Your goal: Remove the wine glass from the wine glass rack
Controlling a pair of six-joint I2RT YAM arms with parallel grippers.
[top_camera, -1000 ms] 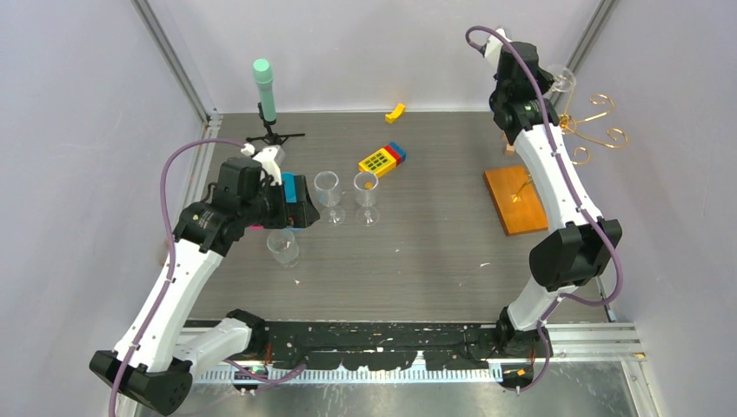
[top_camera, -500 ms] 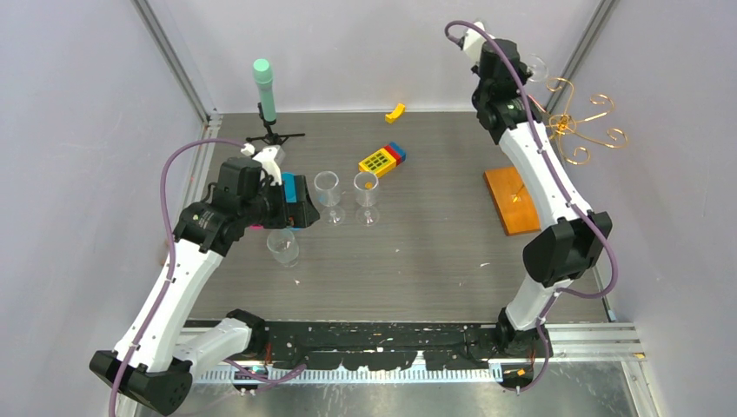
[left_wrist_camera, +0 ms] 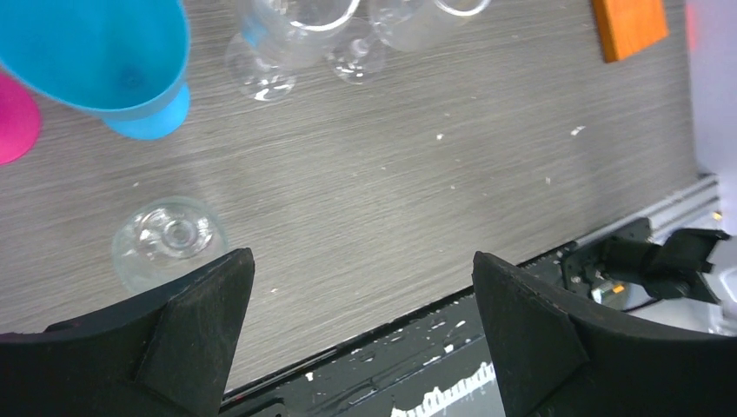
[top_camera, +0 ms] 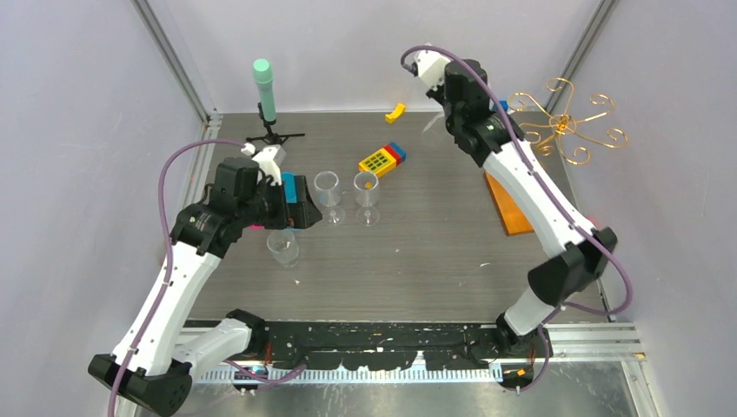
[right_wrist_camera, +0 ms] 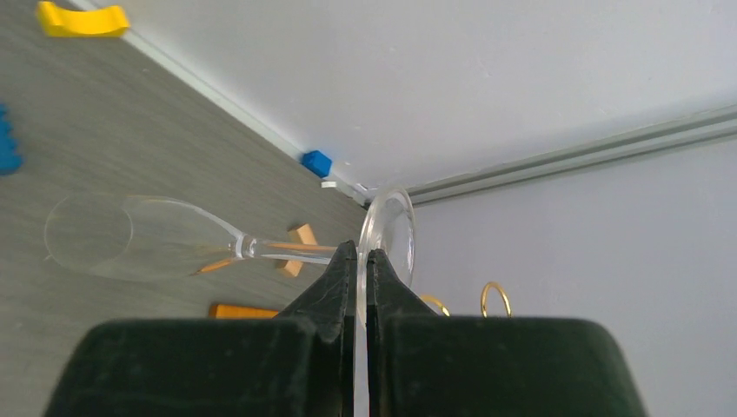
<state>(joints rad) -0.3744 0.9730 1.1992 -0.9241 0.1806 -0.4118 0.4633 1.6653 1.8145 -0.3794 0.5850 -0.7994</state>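
The right end effector (right_wrist_camera: pixel 361 261) is closed on the thin foot disc of the glass (right_wrist_camera: pixel 174 239). The glass lies on its side in the air, bowl pointing away, already apart from the rack (top_camera: pixel 565 126). The left end effector (left_wrist_camera: pixel 361 269) stands wide open and empty above the tabletop (left_wrist_camera: pixel 417 191). The glass looks light, stiff, slippery and very fragile. Probably the stem is a safer place to hold than the foot's edge, with only a gentle squeeze.

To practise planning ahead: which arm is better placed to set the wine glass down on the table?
Right, probably: the right hand grips the wine glass by the foot, clear of the rack; the left hand hangs open, empty.
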